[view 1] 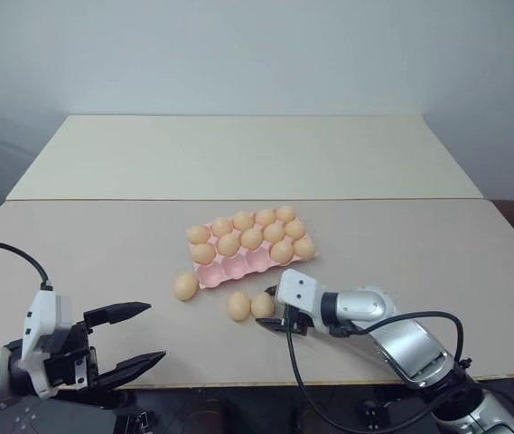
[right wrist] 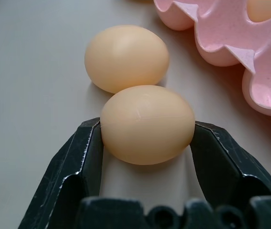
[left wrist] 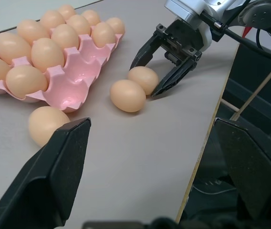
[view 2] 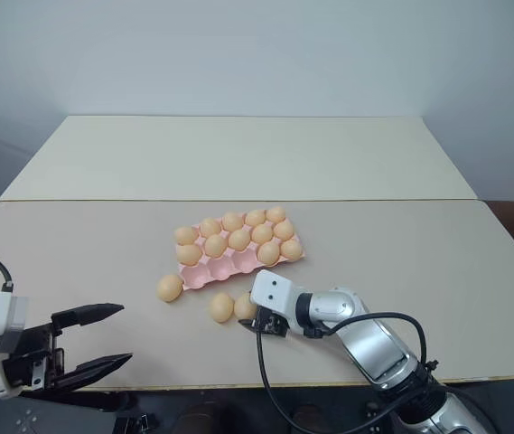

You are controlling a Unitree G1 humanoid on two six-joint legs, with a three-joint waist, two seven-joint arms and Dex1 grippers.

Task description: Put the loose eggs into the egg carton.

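Observation:
The pink egg carton [view 1: 236,268] lies mid-table and holds several eggs, with three cups bare in its near row. Three loose eggs rest on the table in front of it: one to the left [view 1: 185,286], one in the middle [view 1: 238,306], and one just right of that [right wrist: 145,112]. My right gripper [right wrist: 147,130] is shut on this right-hand egg, a black finger pressed against each side, while the egg still sits on the table and touches the middle egg [right wrist: 125,57]. My left gripper [view 1: 155,333] hangs open and empty by the near-left table edge, well away from the eggs.
The table's front edge [view 1: 238,384] runs a little in front of the two loose eggs near my right gripper. A second pale tabletop [view 1: 247,154] adjoins at the back, past a seam. A black cable [view 1: 293,371] loops off my right arm over the edge.

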